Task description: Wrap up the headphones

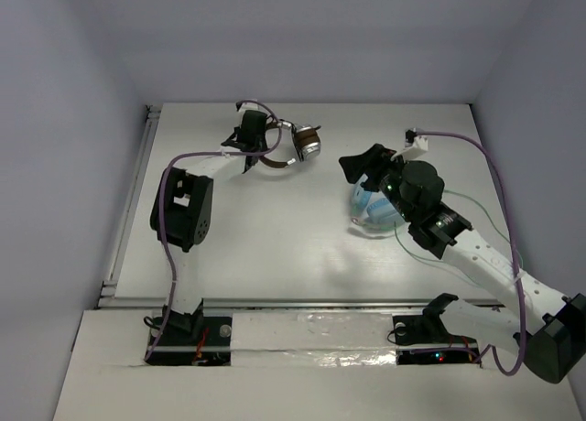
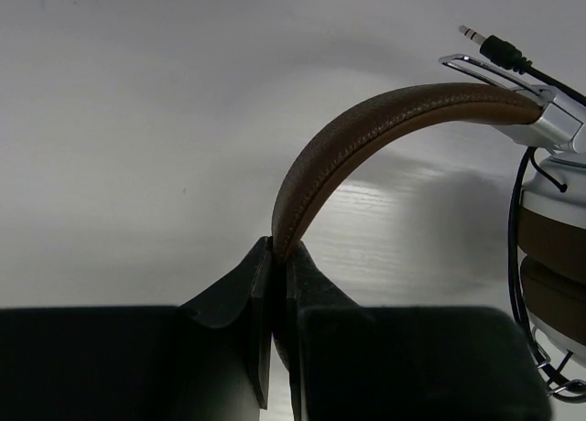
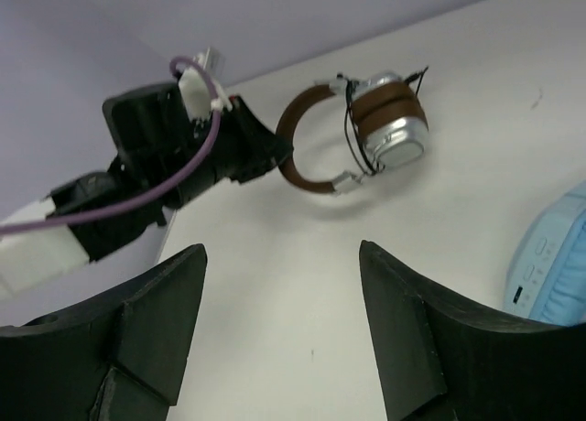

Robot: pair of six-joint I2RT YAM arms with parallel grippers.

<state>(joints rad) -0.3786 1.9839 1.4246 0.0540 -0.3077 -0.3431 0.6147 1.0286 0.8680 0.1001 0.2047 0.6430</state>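
The headphones point(image 1: 298, 146), with a brown headband point(image 2: 366, 128), brown pads and silver cups point(image 3: 396, 137), are at the back middle of the table. Their thin black cable is looped around the cups, with the plug point(image 2: 494, 46) sticking out. My left gripper point(image 1: 259, 146) is shut on the headband, which is pinched between its fingertips in the left wrist view point(image 2: 279, 252). My right gripper point(image 1: 362, 169) is open and empty in the right wrist view point(image 3: 284, 293). It sits to the right of the headphones, apart from them and pointing toward them.
Light blue headphones point(image 1: 374, 210) with a green cable point(image 1: 490, 224) lie under my right arm and show at the right edge of the right wrist view point(image 3: 554, 265). A rail point(image 1: 128, 201) runs along the table's left edge.
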